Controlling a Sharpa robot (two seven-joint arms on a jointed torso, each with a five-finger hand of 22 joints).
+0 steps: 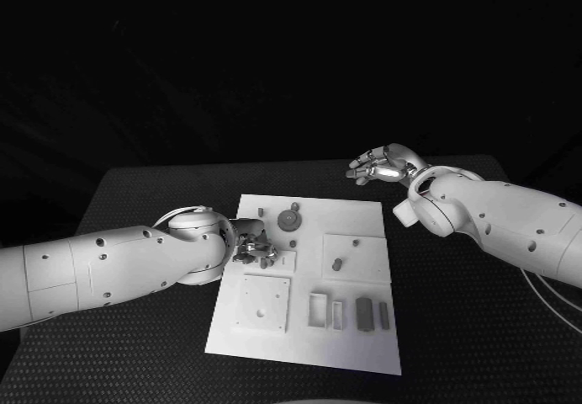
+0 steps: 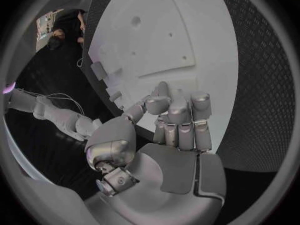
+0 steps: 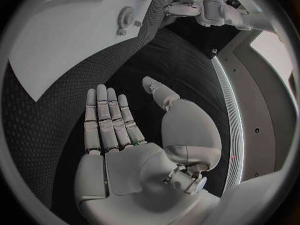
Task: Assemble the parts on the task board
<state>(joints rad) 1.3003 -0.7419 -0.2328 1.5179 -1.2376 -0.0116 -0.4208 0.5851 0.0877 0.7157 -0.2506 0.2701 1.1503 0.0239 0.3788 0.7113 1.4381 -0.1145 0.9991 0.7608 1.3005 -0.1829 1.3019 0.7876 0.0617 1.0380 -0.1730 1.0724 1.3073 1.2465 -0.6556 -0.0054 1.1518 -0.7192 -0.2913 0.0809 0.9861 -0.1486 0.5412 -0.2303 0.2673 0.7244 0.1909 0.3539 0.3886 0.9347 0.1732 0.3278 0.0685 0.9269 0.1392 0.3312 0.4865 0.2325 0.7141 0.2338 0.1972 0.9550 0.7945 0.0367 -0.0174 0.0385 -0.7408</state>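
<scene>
Lying flat on the black tabletop (image 1: 145, 189), the white task board (image 1: 364, 337) sits at the middle, its long side running away from the robot. Grey parts rest on it: a round gear-like part (image 1: 290, 220) near the far edge, a small peg (image 1: 338, 263) on a raised square plate right of centre, and two upright slabs (image 1: 364, 313) beside a rectangular frame (image 1: 319, 309) toward the near edge. A larger square plate (image 1: 262, 301) lies at the near left.

At the board's left edge, the left robot hand (image 1: 255, 249) hangs over the surface with its fingers (image 2: 179, 116) curled inward; the left wrist view shows them bent together above the white plate, and whether they pinch a small part cannot be told.

Beyond the board's far right corner, the right robot hand (image 1: 383, 163) hovers above the tabletop, fingers (image 3: 107, 117) straight, thumb apart, holding nothing.
</scene>
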